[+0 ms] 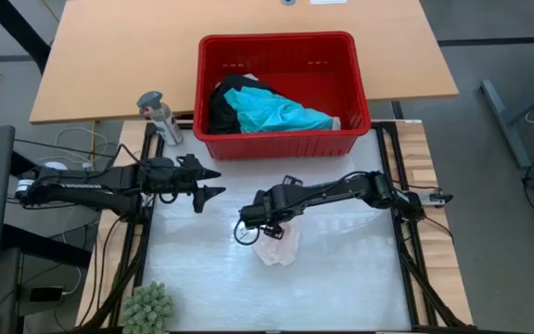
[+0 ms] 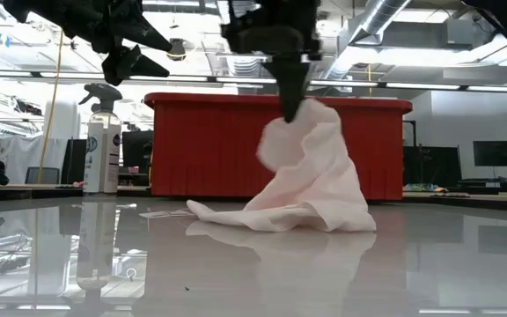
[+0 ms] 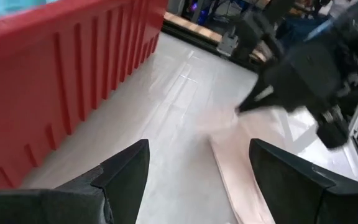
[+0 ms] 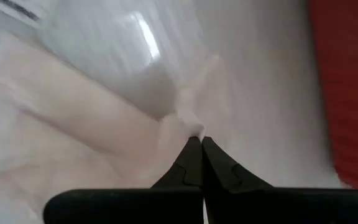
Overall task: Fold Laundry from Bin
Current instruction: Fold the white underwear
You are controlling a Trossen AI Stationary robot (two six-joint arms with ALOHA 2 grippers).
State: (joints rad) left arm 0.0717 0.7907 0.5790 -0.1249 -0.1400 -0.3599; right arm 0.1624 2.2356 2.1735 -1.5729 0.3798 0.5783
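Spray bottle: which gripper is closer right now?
Left. The left gripper hangs open just right of the spray bottle, toward the mat; the right gripper is farther off, shut on the pale pink-white piece.

White glossy table (image 1: 341, 269) w/ red bin (image 1: 281, 139) at 12 o'clock, spray bottle (image 1: 160, 118) at 10. Pale pink-white piece (image 1: 279, 246) near centre, partly lifted; small green plant (image 1: 146, 308) at 7.

Behind the glossy white table (image 2: 465, 264) ran exposed ceiling ducts (image 2: 385, 13), with dark monitors (image 2: 495, 154) to one side.
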